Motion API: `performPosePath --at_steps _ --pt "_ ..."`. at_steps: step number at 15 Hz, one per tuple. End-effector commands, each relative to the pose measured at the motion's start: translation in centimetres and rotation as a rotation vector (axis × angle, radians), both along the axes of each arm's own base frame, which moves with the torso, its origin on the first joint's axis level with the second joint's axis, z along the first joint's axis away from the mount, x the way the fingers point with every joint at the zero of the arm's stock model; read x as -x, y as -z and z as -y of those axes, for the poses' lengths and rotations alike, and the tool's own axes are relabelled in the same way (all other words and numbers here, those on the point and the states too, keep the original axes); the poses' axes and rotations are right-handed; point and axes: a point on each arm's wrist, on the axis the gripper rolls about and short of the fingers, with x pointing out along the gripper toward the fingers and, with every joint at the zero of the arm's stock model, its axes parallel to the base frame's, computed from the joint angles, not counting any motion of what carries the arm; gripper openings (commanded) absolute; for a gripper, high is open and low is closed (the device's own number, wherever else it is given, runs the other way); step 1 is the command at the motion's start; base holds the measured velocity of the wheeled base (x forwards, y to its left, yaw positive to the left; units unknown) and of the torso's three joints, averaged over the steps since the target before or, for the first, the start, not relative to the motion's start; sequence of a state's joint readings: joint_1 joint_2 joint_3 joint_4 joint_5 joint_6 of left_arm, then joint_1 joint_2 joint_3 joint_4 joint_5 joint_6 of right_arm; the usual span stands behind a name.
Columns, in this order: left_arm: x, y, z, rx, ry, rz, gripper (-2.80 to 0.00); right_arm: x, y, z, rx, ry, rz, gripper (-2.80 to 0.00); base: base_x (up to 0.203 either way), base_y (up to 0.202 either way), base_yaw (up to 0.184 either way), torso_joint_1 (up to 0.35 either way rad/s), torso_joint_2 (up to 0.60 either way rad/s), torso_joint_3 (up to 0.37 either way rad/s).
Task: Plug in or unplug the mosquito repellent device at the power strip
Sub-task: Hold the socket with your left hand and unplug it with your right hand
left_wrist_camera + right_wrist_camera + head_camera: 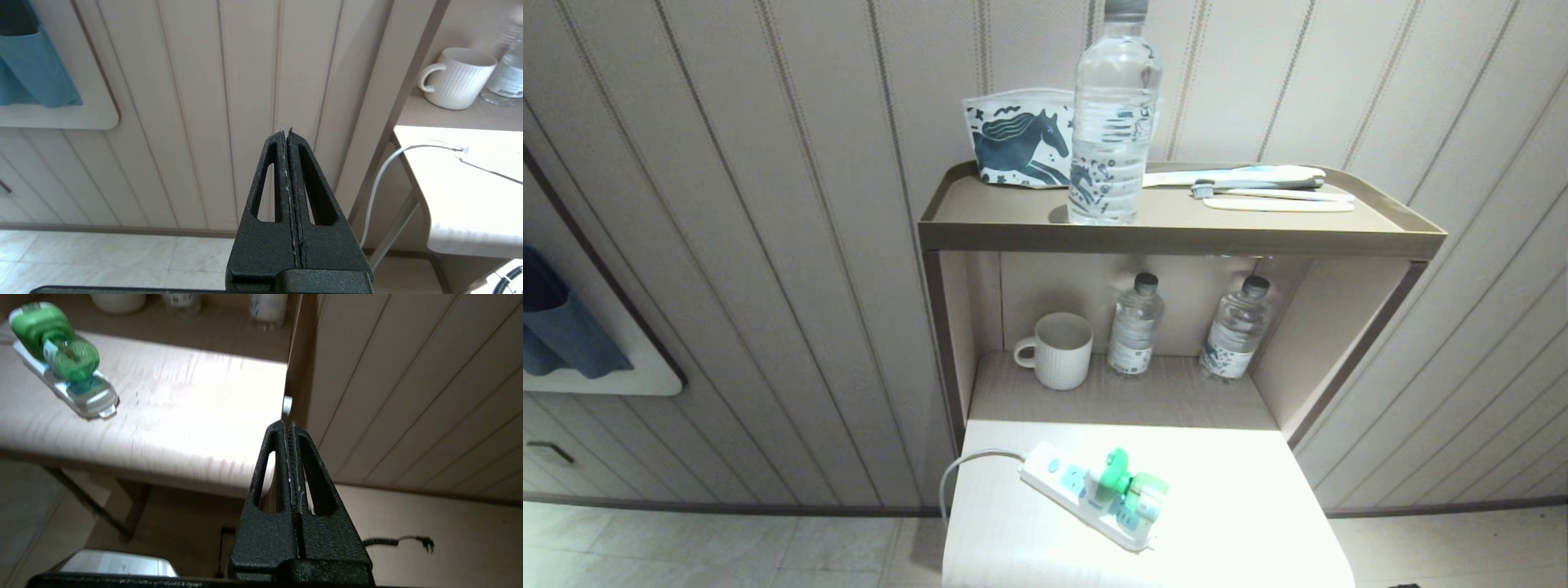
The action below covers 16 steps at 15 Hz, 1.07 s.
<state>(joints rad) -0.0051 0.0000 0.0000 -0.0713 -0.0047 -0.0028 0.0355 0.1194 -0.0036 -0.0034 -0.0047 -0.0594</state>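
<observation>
Fingers pressed together, empty, on right gripper (pixel 288 426) and left gripper (pixel 286 134); both off table's edge. Mosquito repellent device (pixel 1125 488) sits on power strip (pixel 1062 480), on white table (pixel 1241 506). Mug (pixel 1058 349) behind.

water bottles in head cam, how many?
3. A large bottle stands on the top shelf in front of the horse-print pouch. Two small bottles stand in the lower cubby, right of the mug. No others seem hidden.
</observation>
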Motion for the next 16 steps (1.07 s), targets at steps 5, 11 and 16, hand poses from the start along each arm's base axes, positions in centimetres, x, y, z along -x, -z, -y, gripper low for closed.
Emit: performPosePath --at_steps 5,11,16 --pt "0.00 -0.01 0.00 0.000 0.001 0.001 -2.80 0.88 0.49 -0.01 -0.050 0.030 0.094 -2.80 0.000 0.000 0.000 0.000 0.00 0.000" --pt "0.00 -0.01 0.00 0.000 0.001 0.001 -2.80 0.87 0.47 0.05 -0.107 0.059 0.095 -2.80 0.000 0.000 0.000 0.000 0.00 0.000" --pt "0.00 -0.01 0.00 0.000 -0.001 0.001 -2.80 0.87 0.47 0.05 -0.107 0.059 0.095 -2.80 0.000 0.000 0.000 0.000 0.00 0.000"
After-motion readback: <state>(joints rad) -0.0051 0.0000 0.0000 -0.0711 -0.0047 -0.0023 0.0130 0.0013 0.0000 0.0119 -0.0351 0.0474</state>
